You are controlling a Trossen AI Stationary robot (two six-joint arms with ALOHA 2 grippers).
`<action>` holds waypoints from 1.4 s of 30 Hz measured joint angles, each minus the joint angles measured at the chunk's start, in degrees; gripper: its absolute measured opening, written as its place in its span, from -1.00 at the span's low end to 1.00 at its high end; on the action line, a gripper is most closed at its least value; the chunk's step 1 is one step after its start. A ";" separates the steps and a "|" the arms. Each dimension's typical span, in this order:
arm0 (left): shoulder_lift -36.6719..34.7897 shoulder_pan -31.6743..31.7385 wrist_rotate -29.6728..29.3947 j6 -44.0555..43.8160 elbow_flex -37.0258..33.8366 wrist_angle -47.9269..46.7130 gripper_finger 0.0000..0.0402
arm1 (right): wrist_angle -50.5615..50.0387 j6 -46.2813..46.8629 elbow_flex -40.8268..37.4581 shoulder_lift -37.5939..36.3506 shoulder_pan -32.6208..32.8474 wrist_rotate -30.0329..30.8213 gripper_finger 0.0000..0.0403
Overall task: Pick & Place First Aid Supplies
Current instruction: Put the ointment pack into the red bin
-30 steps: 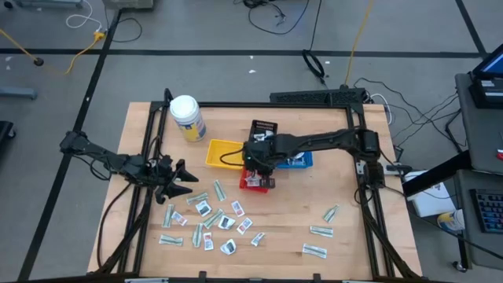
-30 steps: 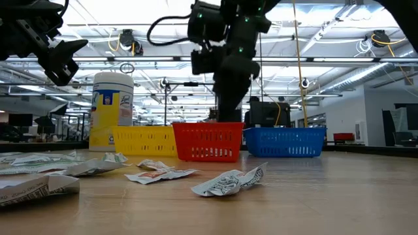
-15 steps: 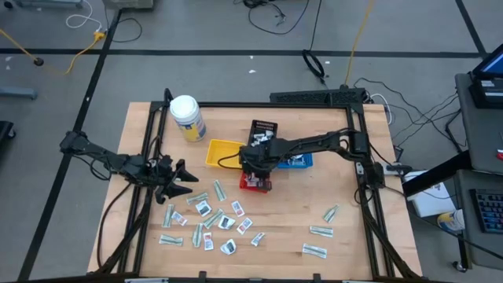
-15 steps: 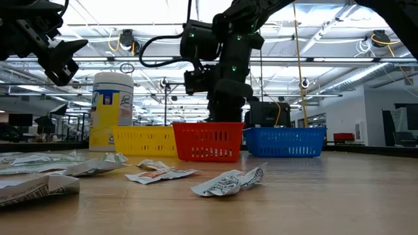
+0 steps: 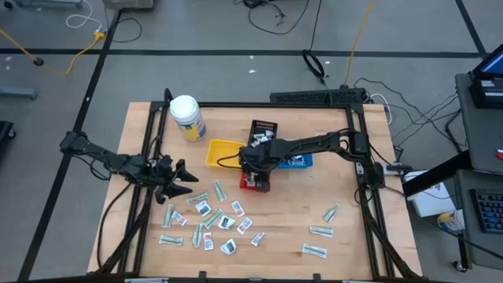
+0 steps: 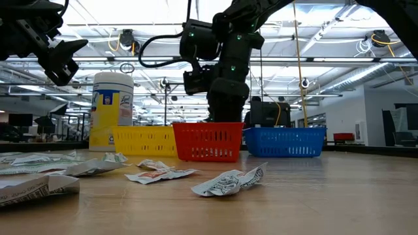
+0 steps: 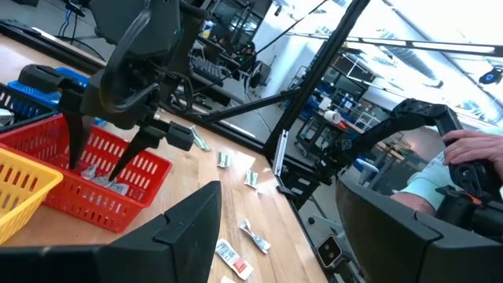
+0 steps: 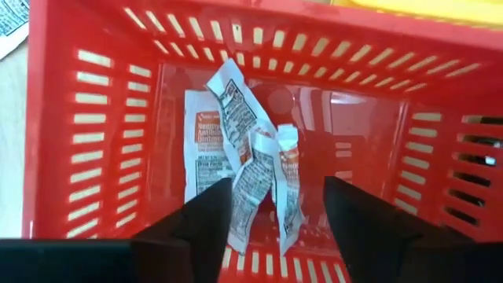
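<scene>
White packets with red and black print lie crumpled in the red basket, seemingly loose between the parted fingers of the right gripper. The left gripper hangs open beside the scattered packets.

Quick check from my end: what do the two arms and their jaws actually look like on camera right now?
Both arms are dark, slim, jointed links. The left gripper ends in two black pointed jaws like a forked tip. The right gripper has a boxy black head with small green lights in the low view, black cables looping off it, and two long tapered black jaws. No coloured markings or labels show on either arm.
</scene>
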 joint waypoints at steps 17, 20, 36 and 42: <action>0.00 0.02 0.00 0.01 0.00 0.01 0.28 | -10.65 0.09 8.38 -0.32 -0.15 -0.04 0.07; 0.02 0.02 0.00 0.00 0.00 0.01 0.28 | -13.62 1.04 10.64 -0.32 -0.15 -0.04 0.07; 0.00 0.00 0.00 0.00 0.00 0.01 0.28 | -22.88 4.81 17.00 -0.32 0.36 -0.02 0.07; 0.00 0.00 0.00 0.00 0.00 0.01 0.28 | -21.69 1.91 18.79 -0.36 3.58 -0.04 0.08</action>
